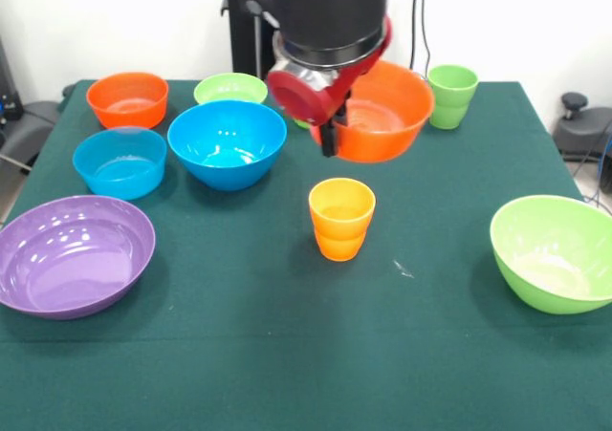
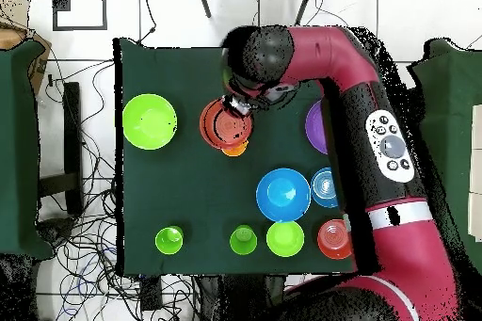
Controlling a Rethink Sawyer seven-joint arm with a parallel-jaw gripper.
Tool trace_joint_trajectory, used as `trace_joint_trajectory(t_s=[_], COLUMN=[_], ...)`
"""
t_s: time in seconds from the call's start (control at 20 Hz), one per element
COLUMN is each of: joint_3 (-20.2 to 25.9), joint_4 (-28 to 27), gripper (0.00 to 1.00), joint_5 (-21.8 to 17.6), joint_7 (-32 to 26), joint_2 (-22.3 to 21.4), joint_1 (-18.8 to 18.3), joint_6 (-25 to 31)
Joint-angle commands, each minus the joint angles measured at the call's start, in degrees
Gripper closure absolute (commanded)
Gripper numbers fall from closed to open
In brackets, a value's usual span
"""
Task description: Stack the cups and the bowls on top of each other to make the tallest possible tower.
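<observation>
From the front, your pincer is clamped on the rim of the large orange bowl, held tilted above the table; the orange cup stands just below it. No tower yet, by my judgement: every bowl sits alone and empty. Overhead, the held bowl hangs partly over the cup, with the blue bowl nearer the base
</observation>
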Motion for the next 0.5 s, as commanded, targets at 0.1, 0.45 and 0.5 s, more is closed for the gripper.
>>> trace_joint_trajectory(t_s=[0.1, 0.45, 0.5], joint_3=[0.7, 0.7, 0.5], joint_4=[-2.7, -0.8, -0.6], gripper=[1.00, 1.00, 1.00], joint_5=[-5.4, -4.8, -4.8], joint_7=[-22.9, -24.4, -24.2], joint_2=[1.9, 2.8, 2.8], joint_1=[-1.4, -3.1, -3.2], joint_6=[4.6, 0.8, 0.4])
